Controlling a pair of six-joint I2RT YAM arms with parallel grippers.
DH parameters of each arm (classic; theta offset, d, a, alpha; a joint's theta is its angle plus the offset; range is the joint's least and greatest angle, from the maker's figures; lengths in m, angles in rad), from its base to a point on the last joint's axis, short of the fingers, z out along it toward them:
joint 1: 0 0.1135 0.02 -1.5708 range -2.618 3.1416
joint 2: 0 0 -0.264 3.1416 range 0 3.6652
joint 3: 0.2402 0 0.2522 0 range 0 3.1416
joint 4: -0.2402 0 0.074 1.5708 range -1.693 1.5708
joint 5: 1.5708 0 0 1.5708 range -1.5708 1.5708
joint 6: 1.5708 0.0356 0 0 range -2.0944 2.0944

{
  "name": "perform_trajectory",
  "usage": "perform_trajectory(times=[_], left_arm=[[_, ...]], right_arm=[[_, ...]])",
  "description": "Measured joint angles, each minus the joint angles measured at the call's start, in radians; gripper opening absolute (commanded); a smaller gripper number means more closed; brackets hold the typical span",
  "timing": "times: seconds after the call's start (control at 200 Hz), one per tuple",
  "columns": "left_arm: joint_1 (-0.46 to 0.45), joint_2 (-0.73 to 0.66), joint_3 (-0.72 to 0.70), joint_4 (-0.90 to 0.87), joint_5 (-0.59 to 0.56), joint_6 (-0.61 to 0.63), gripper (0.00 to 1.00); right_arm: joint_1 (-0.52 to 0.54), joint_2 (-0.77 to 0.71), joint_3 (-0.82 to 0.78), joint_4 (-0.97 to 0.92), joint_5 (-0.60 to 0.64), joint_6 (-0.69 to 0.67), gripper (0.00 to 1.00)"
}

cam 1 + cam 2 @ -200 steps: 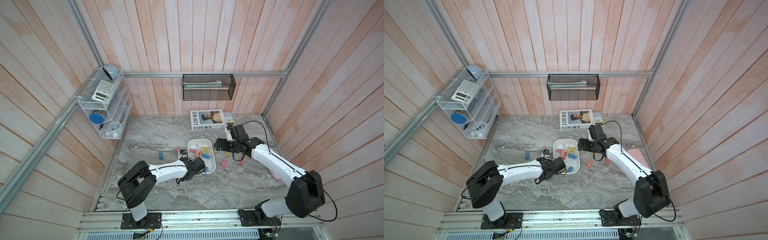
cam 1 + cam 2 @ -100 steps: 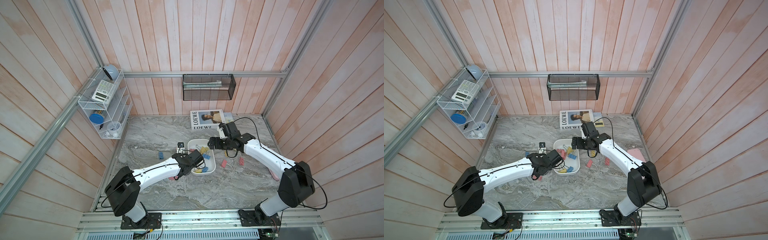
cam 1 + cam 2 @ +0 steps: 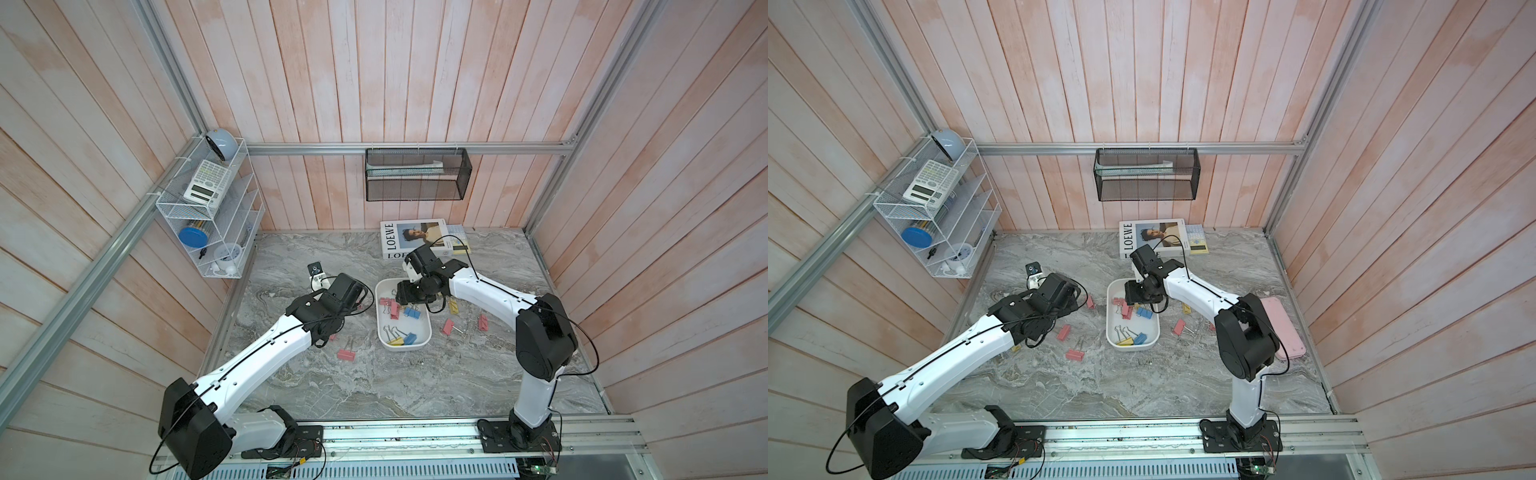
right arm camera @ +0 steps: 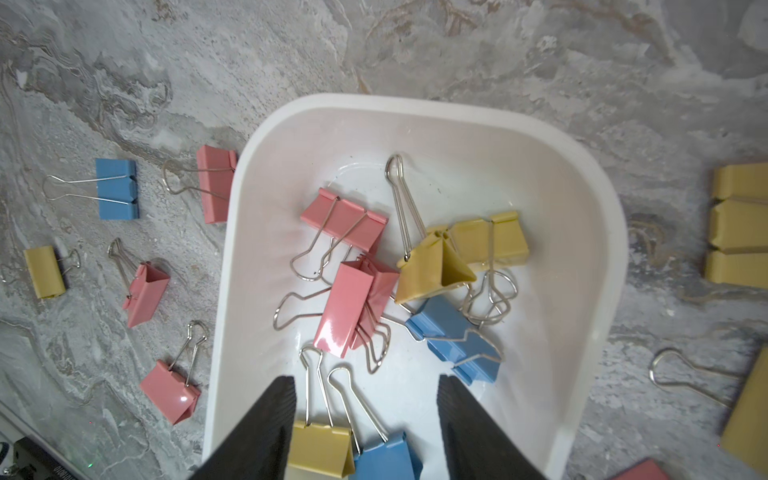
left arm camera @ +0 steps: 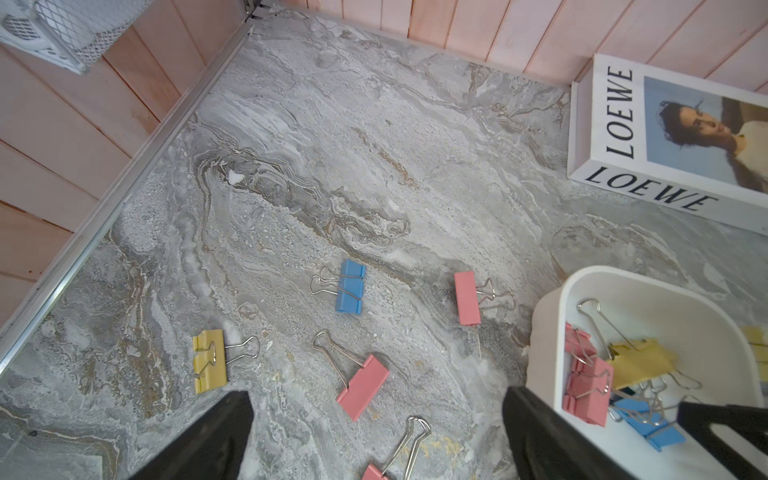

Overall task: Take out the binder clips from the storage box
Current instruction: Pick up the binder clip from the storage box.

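Binder clips [image 4: 320, 451] under the half-parted right pincer [image 4: 363, 378] run off-frame, grip unclear; left pincer [image 5: 376, 392] gapes empty.

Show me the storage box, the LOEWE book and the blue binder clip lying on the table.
storage box [image 4: 415, 102]: right wrist view, its white rim.
LOEWE book [image 5: 673, 137]: left wrist view, front cover.
blue binder clip [image 5: 350, 286]: left wrist view, blue body.

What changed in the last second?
The left gripper pulled away from the storage box toward the robot's left; its jaws now stand wide open and empty over the table. The right gripper swung from beside the box to above its far end, jaws apart over the binder clips inside, none visibly held. Box and book stayed put.
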Motion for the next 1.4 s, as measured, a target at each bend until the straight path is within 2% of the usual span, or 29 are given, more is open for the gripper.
perform_trajectory(times=[0.15, 0.255, 0.375, 0.73, 0.985, 1.4], left_arm=[[0.023, -0.011, -0.002, 0.0, 0.011, 0.022, 1.0], [0.029, -0.011, -0.003, -0.001, 0.025, 0.032, 1.0], [0.031, -0.011, -0.005, -0.001, 0.033, 0.041, 1.0], [0.033, -0.022, -0.025, -0.002, 0.048, 0.048, 1.0], [0.033, -0.031, -0.034, -0.003, 0.051, 0.048, 1.0], [0.033, -0.04, -0.044, -0.005, 0.051, 0.048, 1.0]], right_arm=[[0.0, 0.014, -0.005, 0.002, -0.029, 0.026, 0.36], [0.0, 0.022, -0.01, 0.002, -0.046, 0.041, 0.24], [0.0, 0.037, -0.01, 0.004, -0.053, 0.058, 0.21], [0.0, 0.05, -0.01, 0.005, -0.064, 0.072, 0.21], [0.002, 0.05, -0.008, 0.006, -0.068, 0.076, 0.29], [0.016, 0.051, 0.019, -0.041, 0.01, 0.072, 0.3]])
